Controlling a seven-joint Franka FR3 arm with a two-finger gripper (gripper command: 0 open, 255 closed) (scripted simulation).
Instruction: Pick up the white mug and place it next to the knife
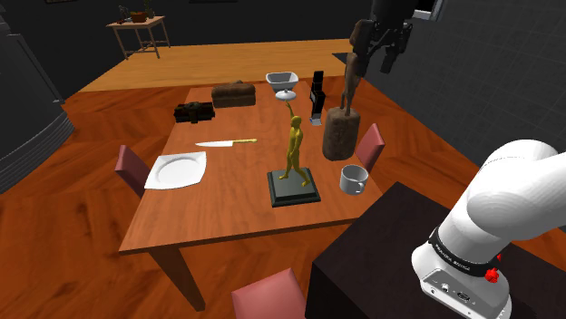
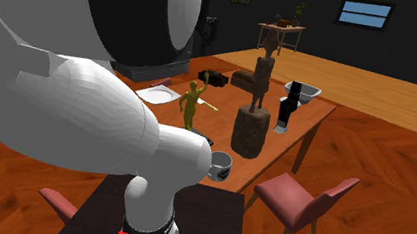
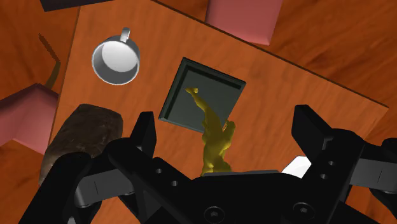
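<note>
Wood table: your mug stands upright near the edge, at 3 o'clock from the gold figurine in the shoulder view. Knife lies well apart, at the mug's 10 o'clock. Your gripper hangs high above, fingers spread, holding nothing.

The shoulder camera looks down on the golden figurine from beside the stand. The second exterior camera sits close behind the arm, facing the figurine. The wrist camera looks down from above it. All three share the figurine and the mug near it.
</note>
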